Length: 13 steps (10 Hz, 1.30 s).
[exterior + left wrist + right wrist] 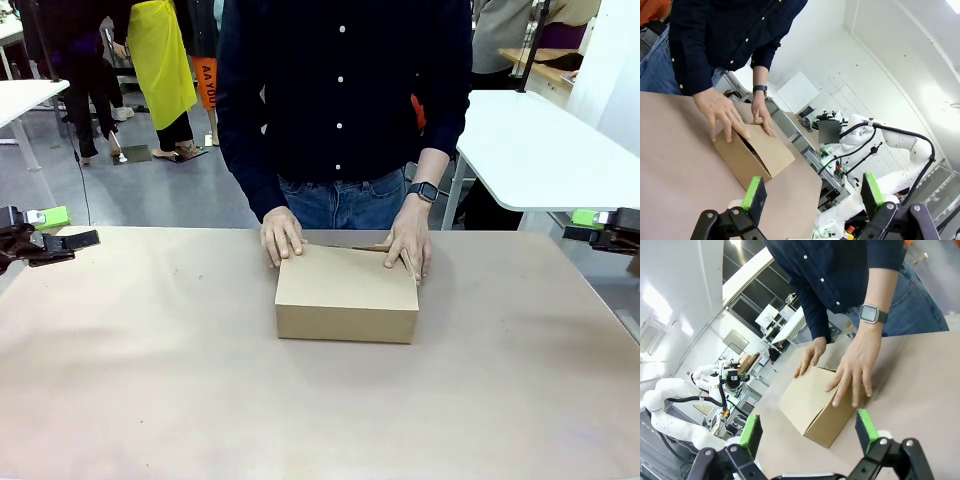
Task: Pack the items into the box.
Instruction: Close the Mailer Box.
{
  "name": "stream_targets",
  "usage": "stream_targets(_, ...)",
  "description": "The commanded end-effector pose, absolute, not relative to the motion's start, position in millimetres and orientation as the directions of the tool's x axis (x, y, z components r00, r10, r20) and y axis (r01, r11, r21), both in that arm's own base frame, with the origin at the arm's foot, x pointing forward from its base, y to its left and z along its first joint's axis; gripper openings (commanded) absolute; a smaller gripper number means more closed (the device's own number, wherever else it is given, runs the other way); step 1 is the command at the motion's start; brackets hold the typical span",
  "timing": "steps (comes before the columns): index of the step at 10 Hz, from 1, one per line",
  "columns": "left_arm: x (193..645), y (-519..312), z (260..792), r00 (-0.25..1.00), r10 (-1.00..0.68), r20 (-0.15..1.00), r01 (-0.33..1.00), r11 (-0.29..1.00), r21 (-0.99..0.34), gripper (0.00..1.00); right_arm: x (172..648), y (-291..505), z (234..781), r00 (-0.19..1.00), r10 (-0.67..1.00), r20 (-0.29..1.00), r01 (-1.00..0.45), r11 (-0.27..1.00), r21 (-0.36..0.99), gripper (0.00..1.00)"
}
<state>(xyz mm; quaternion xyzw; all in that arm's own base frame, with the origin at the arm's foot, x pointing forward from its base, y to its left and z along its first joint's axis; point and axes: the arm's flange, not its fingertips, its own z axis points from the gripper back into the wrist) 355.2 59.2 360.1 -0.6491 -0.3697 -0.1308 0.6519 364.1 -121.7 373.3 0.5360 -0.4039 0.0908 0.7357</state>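
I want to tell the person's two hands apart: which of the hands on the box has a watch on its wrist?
The hand at the box's right end in the front view has a dark watch on its wrist; the other hand, at the left end, has none visible.

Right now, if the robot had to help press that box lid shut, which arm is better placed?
Neither clearly. The left claw and right claw both sit open at the table's edges, similarly far from the box. The person's hands already cover the lid.

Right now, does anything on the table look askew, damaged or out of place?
Only the box lid, which is not fully shut. The box sits flat on the table, undamaged, with the person's hands resting on its far edge.
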Motion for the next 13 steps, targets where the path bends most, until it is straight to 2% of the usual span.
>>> stream_targets(1, 353.7, 59.8, 360.9, 0.679, 0.313, 0.664, 0.665, 0.119, -0.737, 1.0, 364.6, -120.8, 374.6, 0.652, -0.305, 0.694, -0.572, 0.403, 0.714, 1.0)
stream_targets(13, 353.7, 59.8, 360.9, 0.679, 0.313, 0.664, 0.665, 0.119, -0.737, 1.0, 364.6, -120.8, 374.6, 0.652, -0.305, 0.694, -0.572, 0.403, 0.714, 1.0)
